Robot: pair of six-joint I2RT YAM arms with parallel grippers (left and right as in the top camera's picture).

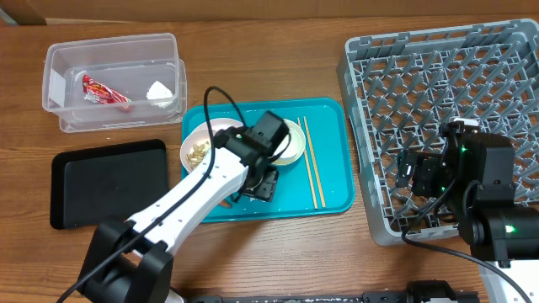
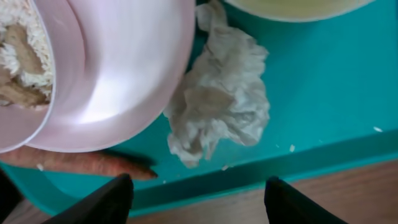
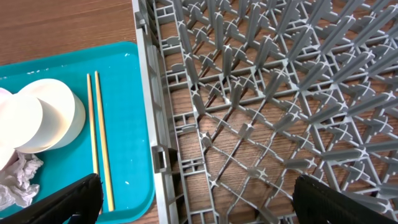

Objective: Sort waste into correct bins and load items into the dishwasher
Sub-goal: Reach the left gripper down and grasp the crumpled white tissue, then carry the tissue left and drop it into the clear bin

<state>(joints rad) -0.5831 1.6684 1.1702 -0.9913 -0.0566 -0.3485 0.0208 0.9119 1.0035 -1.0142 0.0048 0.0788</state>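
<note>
Below the left wrist, part-open fingers (image 2: 115, 199) face crumpled tissue (image 2: 217, 93), hidden overhead.

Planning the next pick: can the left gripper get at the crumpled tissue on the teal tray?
Probably yes. The left gripper hangs open near the tissue, which lies uncovered on the teal tray; only the bowl crowds one edge.

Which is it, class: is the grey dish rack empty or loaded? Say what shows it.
Empty where visible: the dish rack shows only bare pegs and open lattice, nothing resting inside.
</note>
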